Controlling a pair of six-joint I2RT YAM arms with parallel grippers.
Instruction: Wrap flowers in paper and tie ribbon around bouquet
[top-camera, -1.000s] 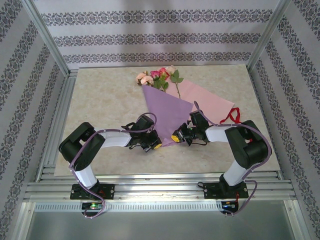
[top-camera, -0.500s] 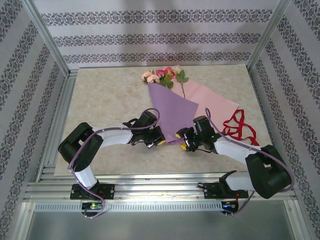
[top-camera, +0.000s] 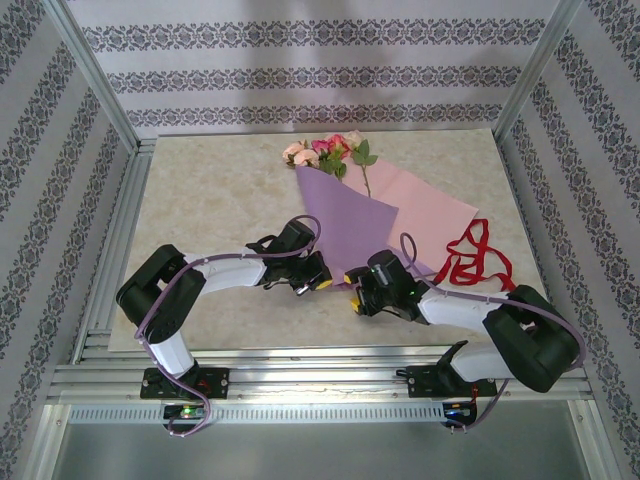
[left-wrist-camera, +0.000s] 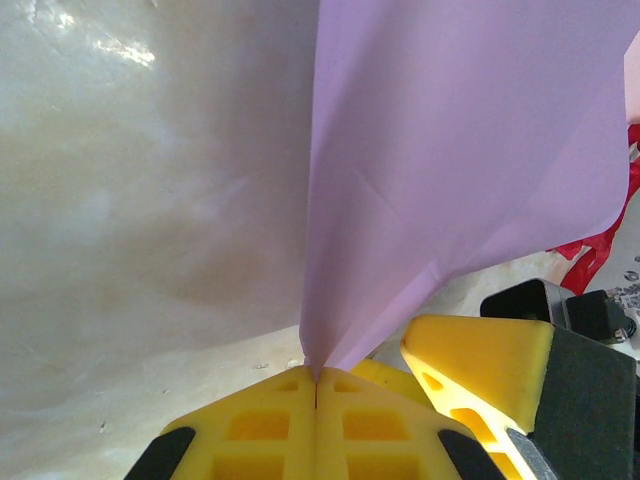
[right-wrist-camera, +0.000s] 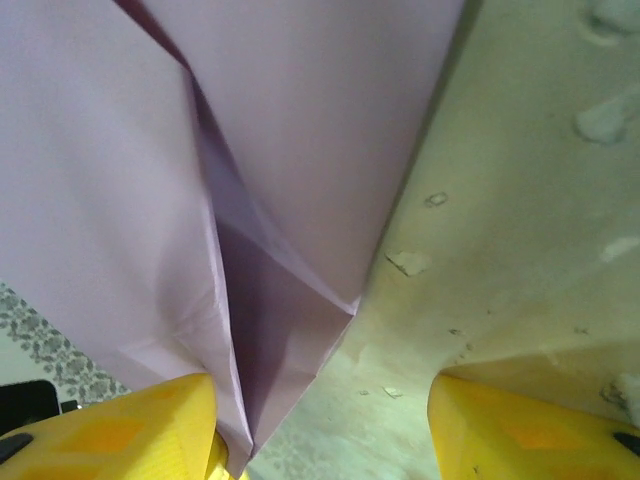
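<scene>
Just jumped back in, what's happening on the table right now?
The left end effector is shut on the bottom tip of the purple paper, folded as a cone over the flowers. The right end effector stands open beside that tip, gripping nothing. The red ribbon lies loose on the table, nothing tied yet.

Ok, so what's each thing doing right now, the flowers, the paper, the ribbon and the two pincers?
flowers: lying flat, heads poking out past the paper's far edge.
paper: folded over the stems, purple side up, a pink flap spread flat beside it.
ribbon: loose in a heap, not tied.
left pincer: shut on the paper's near tip.
right pincer: open around the paper's tip.
</scene>
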